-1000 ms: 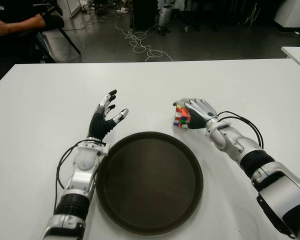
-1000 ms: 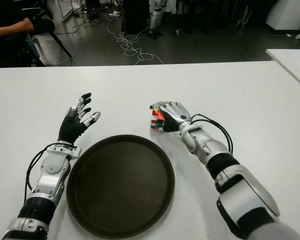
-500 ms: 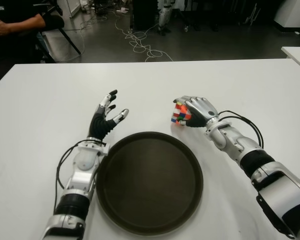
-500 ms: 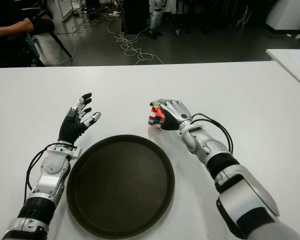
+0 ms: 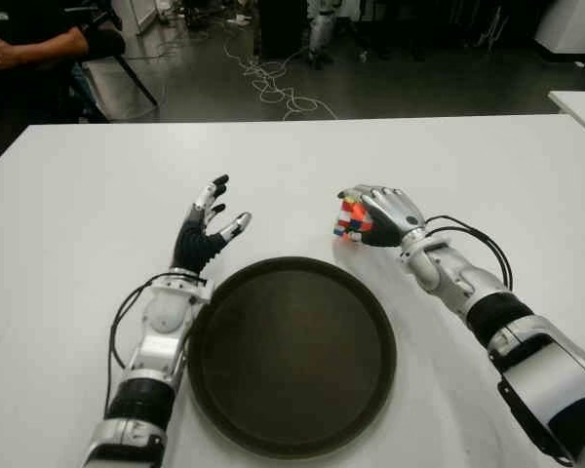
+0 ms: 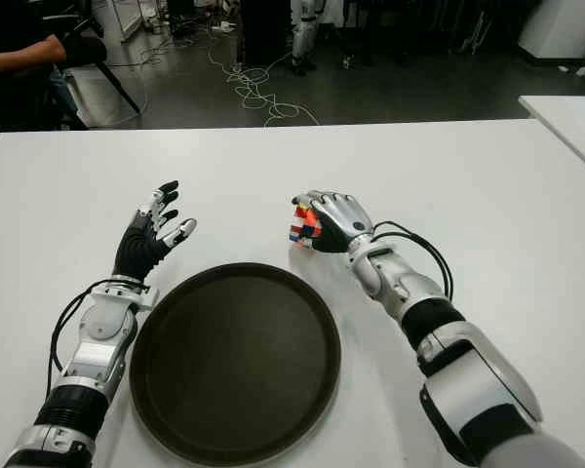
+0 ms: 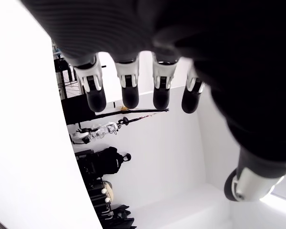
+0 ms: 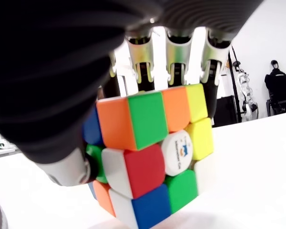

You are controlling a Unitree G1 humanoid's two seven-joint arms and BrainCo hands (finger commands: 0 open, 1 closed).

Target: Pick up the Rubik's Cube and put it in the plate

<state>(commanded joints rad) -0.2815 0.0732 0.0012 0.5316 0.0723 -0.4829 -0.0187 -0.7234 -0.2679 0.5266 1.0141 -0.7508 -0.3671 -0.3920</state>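
My right hand (image 5: 370, 216) is shut on the Rubik's Cube (image 5: 348, 219), holding it just above the white table (image 5: 487, 166), behind the right part of the plate's far rim. In the right wrist view the cube (image 8: 152, 152) fills the palm, with fingers (image 8: 174, 59) curled over its top. The dark round plate (image 5: 291, 353) lies near the table's front edge between my arms and holds nothing. My left hand (image 5: 207, 224) shows to the left of the plate's far rim, raised with fingers (image 7: 128, 88) spread and nothing in them.
A person's arm (image 5: 24, 49) shows at the far left beyond the table. Cables (image 5: 278, 88) lie on the floor behind the table. Another white table's corner (image 5: 580, 102) stands at the right.
My right hand has lifted the cube slightly off the table and tilted it. The left hand and the plate have not moved.
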